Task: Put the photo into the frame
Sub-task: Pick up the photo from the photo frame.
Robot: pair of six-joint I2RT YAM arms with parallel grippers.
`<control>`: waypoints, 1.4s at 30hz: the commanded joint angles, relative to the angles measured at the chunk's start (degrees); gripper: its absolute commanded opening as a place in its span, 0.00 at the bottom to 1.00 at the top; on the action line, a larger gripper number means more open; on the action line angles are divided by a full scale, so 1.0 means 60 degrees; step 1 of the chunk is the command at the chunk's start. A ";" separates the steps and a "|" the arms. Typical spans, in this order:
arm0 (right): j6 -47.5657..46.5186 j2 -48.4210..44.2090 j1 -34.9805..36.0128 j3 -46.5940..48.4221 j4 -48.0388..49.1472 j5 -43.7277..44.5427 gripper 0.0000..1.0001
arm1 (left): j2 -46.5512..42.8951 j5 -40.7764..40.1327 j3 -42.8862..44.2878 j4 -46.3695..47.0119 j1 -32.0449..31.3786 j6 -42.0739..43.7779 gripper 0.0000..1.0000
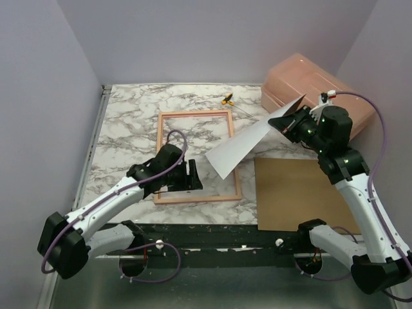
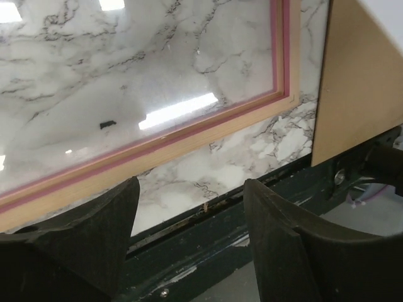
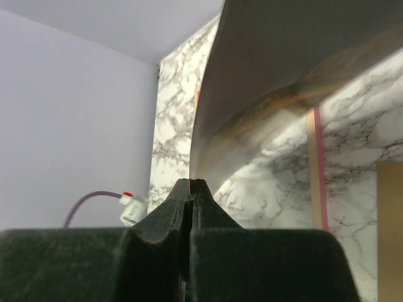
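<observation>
The frame (image 1: 193,113) lies flat on the marble-patterned surface (image 1: 129,129), left of centre, with its long sides running away from the arm bases. In the left wrist view its rail (image 2: 189,139) shows light wood colour on the outer side and pink along the inner lip. The photo (image 1: 251,141) is off the surface, held in the air with its plain white side up. It slants from the right claw (image 1: 288,122) down and left, and its low corner hangs over the frame's right rail. The right claw (image 3: 191,189) is clenched on one edge of the photo (image 3: 283,63), which curves away from the pinched fingers. The left claw (image 1: 193,175) sits low over the frame's near part, and its fingers (image 2: 94,239) are spread apart with nothing between them. A plain brown backing board (image 1: 296,193) lies flat to the right of the frame, near the front edge. A salmon plastic box (image 1: 302,80) stands in the far right corner. A small yellow and black object (image 1: 226,99) rests just beyond the frame's far rail.
</observation>
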 commanded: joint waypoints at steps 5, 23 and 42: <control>-0.1261 -0.0238 0.0008 0.2200 -0.2991 0.1966 0.00 | 0.2546 -0.0420 0.0927 0.1192 -0.1034 0.0188 0.41; -0.1528 -0.0509 0.0001 0.2729 -0.3723 0.2627 0.00 | 0.5392 -0.0914 0.1743 0.1540 -0.2607 0.0128 0.31; -0.1442 -0.0594 0.0004 0.2363 -0.3694 0.2266 0.00 | 0.5824 -0.2734 0.2728 0.0599 -0.2657 0.0333 0.59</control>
